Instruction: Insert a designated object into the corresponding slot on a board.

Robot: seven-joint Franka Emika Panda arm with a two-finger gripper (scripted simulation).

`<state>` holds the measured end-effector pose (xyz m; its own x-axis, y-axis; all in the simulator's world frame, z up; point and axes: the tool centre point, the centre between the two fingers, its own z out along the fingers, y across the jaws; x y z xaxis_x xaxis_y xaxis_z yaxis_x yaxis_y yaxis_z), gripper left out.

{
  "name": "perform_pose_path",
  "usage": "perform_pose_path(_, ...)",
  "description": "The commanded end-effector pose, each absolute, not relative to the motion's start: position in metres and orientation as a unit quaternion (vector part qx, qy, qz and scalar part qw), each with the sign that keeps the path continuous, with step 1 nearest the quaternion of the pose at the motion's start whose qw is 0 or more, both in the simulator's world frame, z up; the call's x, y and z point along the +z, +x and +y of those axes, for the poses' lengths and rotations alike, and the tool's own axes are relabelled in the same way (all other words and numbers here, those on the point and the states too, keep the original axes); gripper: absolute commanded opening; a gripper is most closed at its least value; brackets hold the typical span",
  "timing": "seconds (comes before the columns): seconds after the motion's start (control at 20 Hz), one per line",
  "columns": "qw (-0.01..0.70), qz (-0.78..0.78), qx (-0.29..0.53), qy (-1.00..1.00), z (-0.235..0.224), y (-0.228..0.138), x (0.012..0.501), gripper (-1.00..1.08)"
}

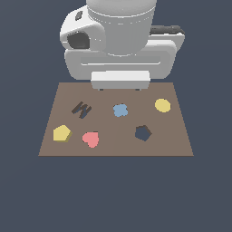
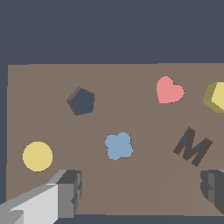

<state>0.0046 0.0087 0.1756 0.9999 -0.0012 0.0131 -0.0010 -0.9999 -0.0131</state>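
Observation:
The yellow pentagon block [image 1: 62, 133] lies flat on the brown board [image 1: 113, 146], near its front corner on the exterior view's left. In the wrist view the block [image 2: 216, 97] is cut off by the frame edge. The dark navy pentagon slot [image 1: 142, 132] is empty, on the exterior view's right side of the board; it also shows in the wrist view [image 2: 82, 101]. My gripper [image 1: 119, 89] hangs above the board's far edge, open and empty, well away from the block. Its two fingers [image 2: 65, 192] stand wide apart in the wrist view.
On the board are a pink heart [image 1: 91, 139] next to the pentagon block, a blue clover shape [image 1: 120, 110] in the middle, a yellow round disc [image 1: 162, 105] at the far right, and a dark zigzag cutout [image 1: 81, 109] at the far left.

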Motion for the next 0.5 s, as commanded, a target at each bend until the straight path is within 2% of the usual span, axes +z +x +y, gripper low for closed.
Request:
perform_pose_path(0.0,0.007,0.001,-0.007,-1.000,0.009,0.005,0.176,1.00)
perform_pose_path(0.45,0.006,0.037,-0.006,-0.999,-0.001,0.017,0.166,1.00)
